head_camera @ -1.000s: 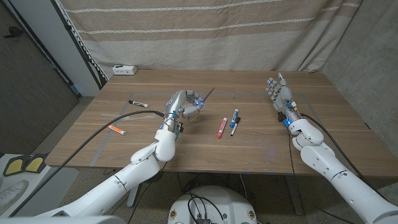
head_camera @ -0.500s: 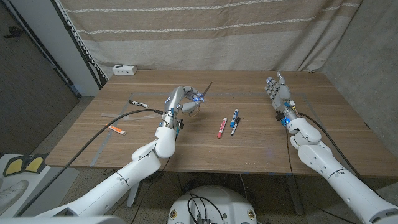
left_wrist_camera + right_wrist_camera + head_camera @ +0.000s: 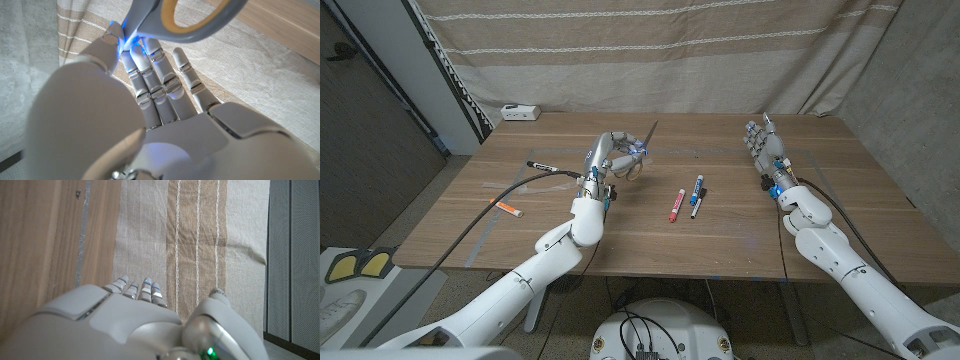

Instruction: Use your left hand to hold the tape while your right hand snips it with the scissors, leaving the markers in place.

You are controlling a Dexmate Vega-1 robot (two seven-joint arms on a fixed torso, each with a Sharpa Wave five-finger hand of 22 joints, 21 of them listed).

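Note:
My left hand (image 3: 611,156) is raised above the table's middle left and grips a pair of scissors (image 3: 647,138), whose blades point up and away. In the left wrist view the grey, yellow-lined scissors handle (image 3: 186,19) is pinched between the thumb and the fingertips (image 3: 131,49) of my left hand (image 3: 150,115). My right hand (image 3: 766,150) stands at the far right with its fingers straight and apart, holding nothing; its palm (image 3: 115,325) faces the wrist camera. A red marker (image 3: 676,204), a blue marker (image 3: 699,188) and a thin white marker (image 3: 695,208) lie between the hands.
A black-capped marker (image 3: 542,166) and an orange marker (image 3: 508,208) lie on the table's left side. A white box (image 3: 520,112) sits at the far left corner. A striped curtain (image 3: 650,50) hangs behind the table.
My left hand has lifted the scissors and carried them farther from me. My right hand has shifted slightly away and stays spread.

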